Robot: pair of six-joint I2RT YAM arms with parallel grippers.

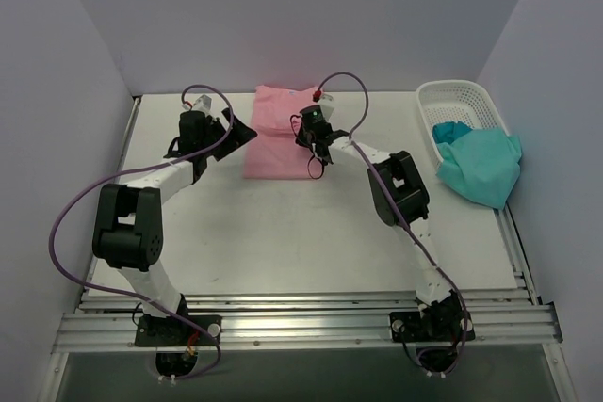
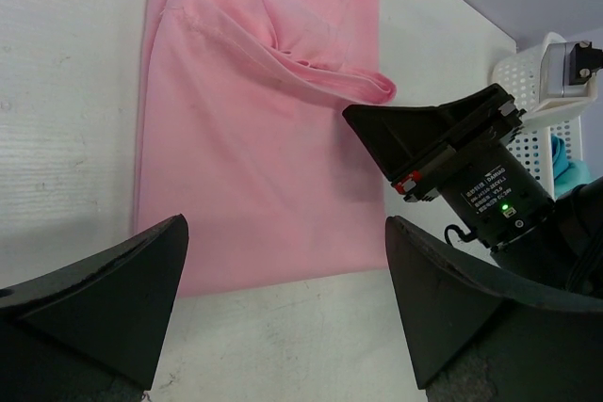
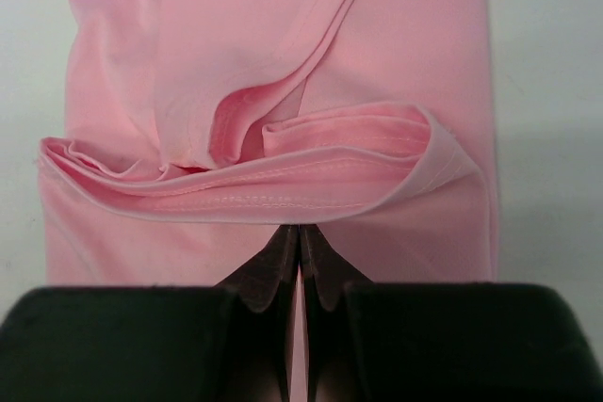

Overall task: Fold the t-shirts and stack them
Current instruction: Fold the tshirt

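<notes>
Table (image 1: 283,242): white, arm bases bolted at near edge.
Left gripper (image 1: 243,131): raised over the table at the pink shirt's left side; fingers (image 2: 113,308) spread wide, holding nothing; shirt's near hem visible in the gap on the left wrist view.
Right gripper (image 1: 309,131): over the right part of the pink shirt; fingers (image 3: 325,275) pressed together, tips at a rolled fold of cloth. A sliver of pink shows between them, so apparently clamped on that fold, though the pinch itself is partly hidden.
Pink shirt (image 1: 278,134): on the table at far centre, between the two grippers, long axis running near to far. Mostly flat, left edge straight; one hemmed edge (image 3: 283,190) doubled over and raised in a ridge at the right gripper's tips.
Teal shirt (image 1: 480,168): crumpled at far right, well apart from the pink shirt, draped over the basket's near end and spilling onto the table.
Basket (image 1: 452,89): white lattice, far right corner against the wall. More teal cloth (image 1: 450,131) inside; cannot tell whether same garment.
</notes>
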